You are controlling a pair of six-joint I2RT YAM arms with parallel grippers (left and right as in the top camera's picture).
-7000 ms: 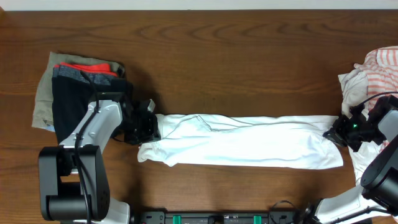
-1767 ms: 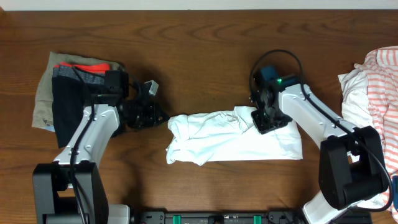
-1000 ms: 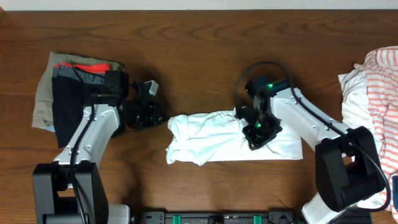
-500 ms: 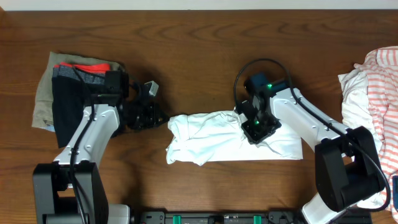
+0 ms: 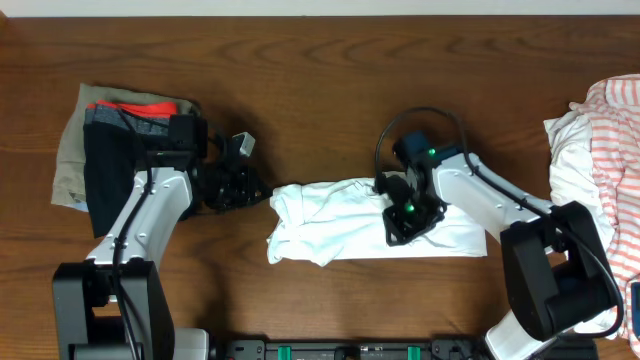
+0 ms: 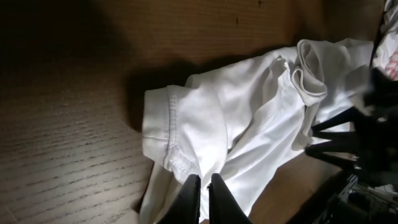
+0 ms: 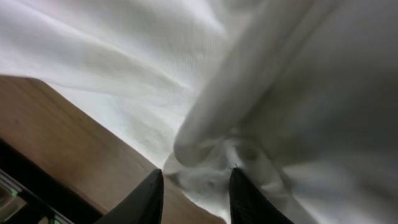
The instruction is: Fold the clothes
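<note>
**Right claw slides nearer on the shirt**

The white shirt (image 5: pixel 340 225) lies bunched up in the near middle of the table (image 5: pixel 330 80). The right claw (image 5: pixel 402 222) has slid a little nearer on it and hides part of it. Its fingers stand a bit apart with a lump of cloth between; I cannot tell if it squeezes. The left claw (image 5: pixel 258 190) stays shut, empty, above the shirt's left end. Farther left sits a folded pile (image 5: pixel 110 150). Far right lies the striped top (image 5: pixel 600 130).
</note>
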